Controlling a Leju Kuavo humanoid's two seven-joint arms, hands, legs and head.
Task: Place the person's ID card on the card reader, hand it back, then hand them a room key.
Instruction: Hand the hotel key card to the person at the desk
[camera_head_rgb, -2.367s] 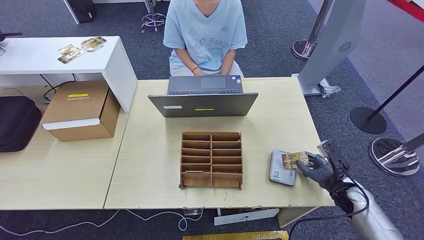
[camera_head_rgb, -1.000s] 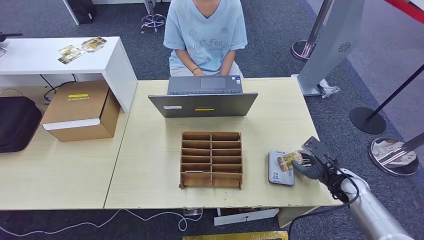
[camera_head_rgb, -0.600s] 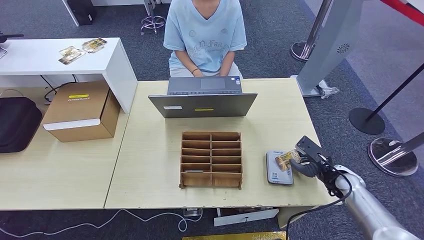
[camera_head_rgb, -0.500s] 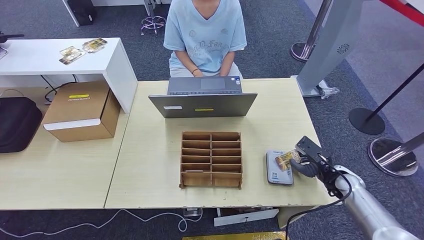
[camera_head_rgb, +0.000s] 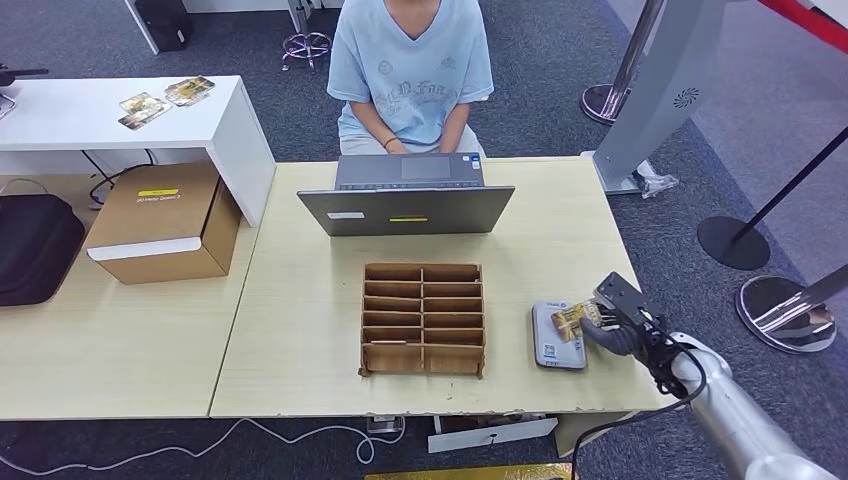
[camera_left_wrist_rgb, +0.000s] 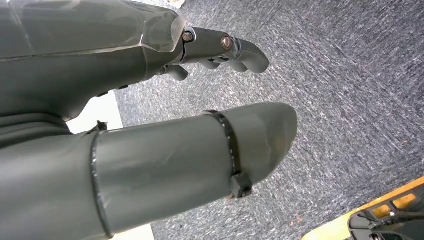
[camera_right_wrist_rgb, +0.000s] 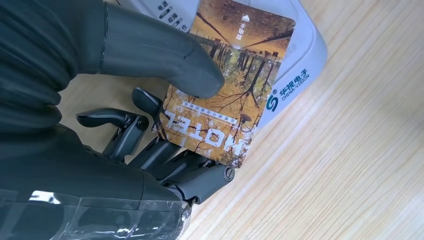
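the right hand (camera_head_rgb: 612, 328) pinches the id card (camera_head_rgb: 570, 320) between its thick thumb on the printed face and its dark fingers (camera_right_wrist_rgb: 150, 150) under it. in the right wrist view the card (camera_right_wrist_rgb: 227, 95), an autumn-tree print with the word "hotel", lies partly over the white card reader (camera_right_wrist_rgb: 295, 60), its held end out past the reader's edge above the bare wood. whether the card lies flat against the reader cannot be told. the reader (camera_head_rgb: 551, 340) sits near the right end of the desk (camera_head_rgb: 300, 330), just right of a wooden card rack (camera_head_rgb: 423, 318) with two columns of slots; rack and reader are apart. beyond the rack an open laptop (camera_head_rgb: 407, 197) stands with its lid back toward the robot, and a person (camera_head_rgb: 410, 70) in a light blue t-shirt sits behind it at the desk's far edge, hands at the keyboard side.

the left hand (camera_left_wrist_rgb: 150, 125) hangs over grey carpet with its fingers loosely parted and nothing in them.

the desk is pale wood grain. left of it stands a second, similar top carrying a cardboard box (camera_head_rgb: 163, 220) and a black bag (camera_head_rgb: 35, 245), with a white side table (camera_head_rgb: 120, 125) behind bearing a few picture cards (camera_head_rgb: 162, 96). the floor is dark grey carpet; stanchion bases (camera_head_rgb: 785, 310) and a grey angled panel (camera_head_rgb: 665, 85) stand to the right.
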